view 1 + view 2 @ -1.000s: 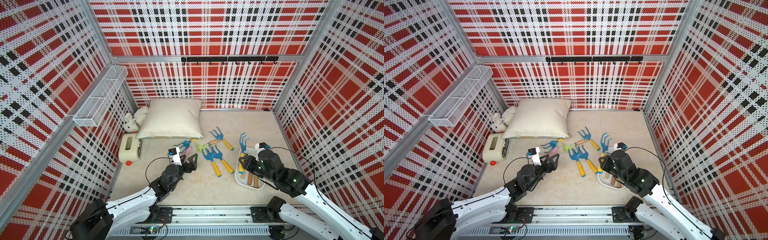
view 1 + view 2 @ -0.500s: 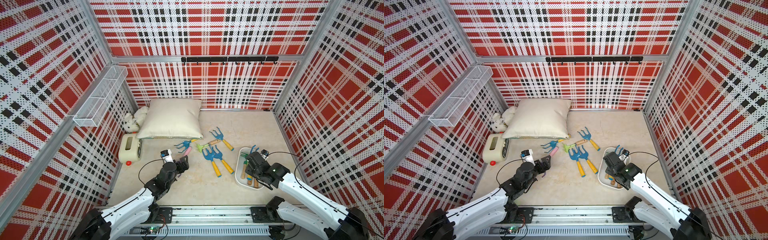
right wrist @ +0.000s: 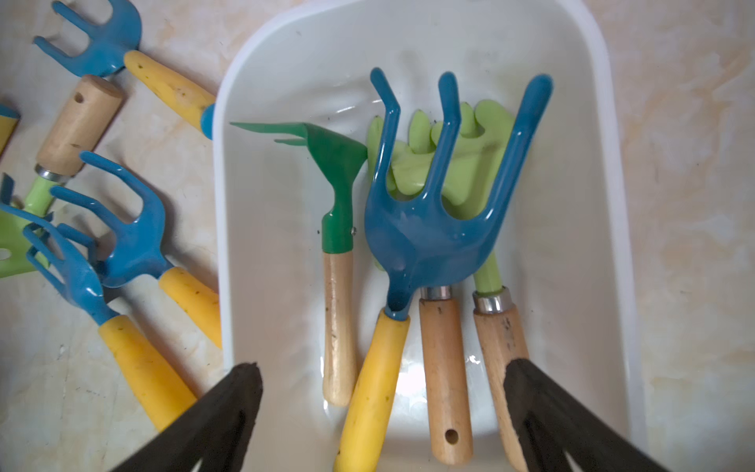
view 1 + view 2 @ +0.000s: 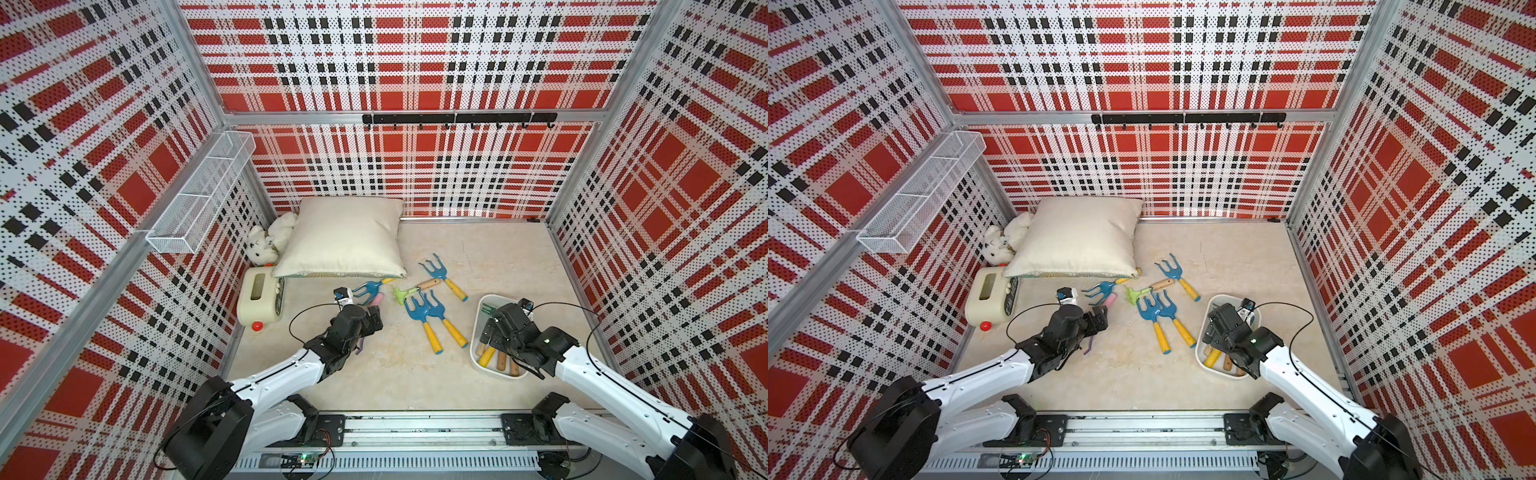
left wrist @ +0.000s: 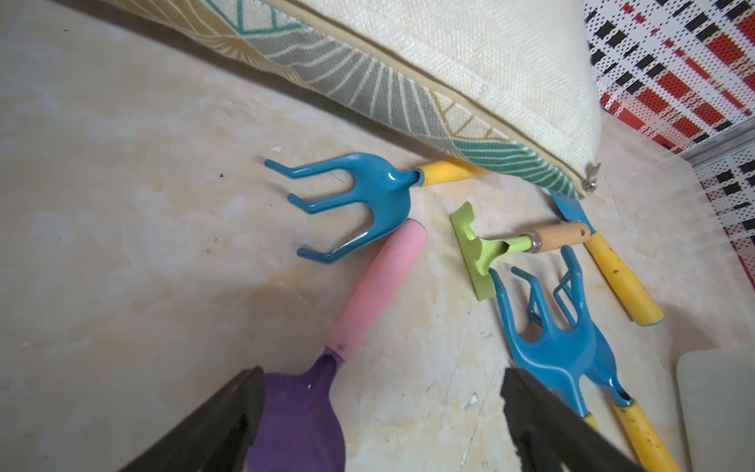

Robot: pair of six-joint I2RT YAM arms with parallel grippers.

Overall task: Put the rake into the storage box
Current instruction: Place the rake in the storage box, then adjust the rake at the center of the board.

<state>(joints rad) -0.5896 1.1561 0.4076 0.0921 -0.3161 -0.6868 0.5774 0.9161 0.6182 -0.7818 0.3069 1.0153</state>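
Observation:
The white storage box [image 4: 482,308] [image 4: 1213,302] stands at the right front of the floor. Inside it lies a blue rake [image 3: 425,229] with a yellow handle, on top of green wooden-handled tools. My right gripper [image 3: 382,367] [image 4: 488,332] hangs open just above the handles and holds nothing. Two blue rakes [image 4: 424,316] lie side by side mid-floor, another blue rake [image 4: 438,274] lies farther back, and one rake [image 5: 367,196] has its handle under the pillow. My left gripper [image 5: 382,376] [image 4: 372,322] is open over a purple, pink-handled trowel [image 5: 367,294].
A small green rake [image 5: 482,249] with a wooden handle lies between the blue ones. A cream pillow [image 4: 345,237], a plush toy [image 4: 266,245] and a cream box with a red knob [image 4: 259,297] fill the back left. A wire basket [image 4: 199,195] hangs on the left wall.
The right gripper came down into the storage box with the blue rake and opened, leaving the rake lying there. The left arm shifted toward the purple trowel.

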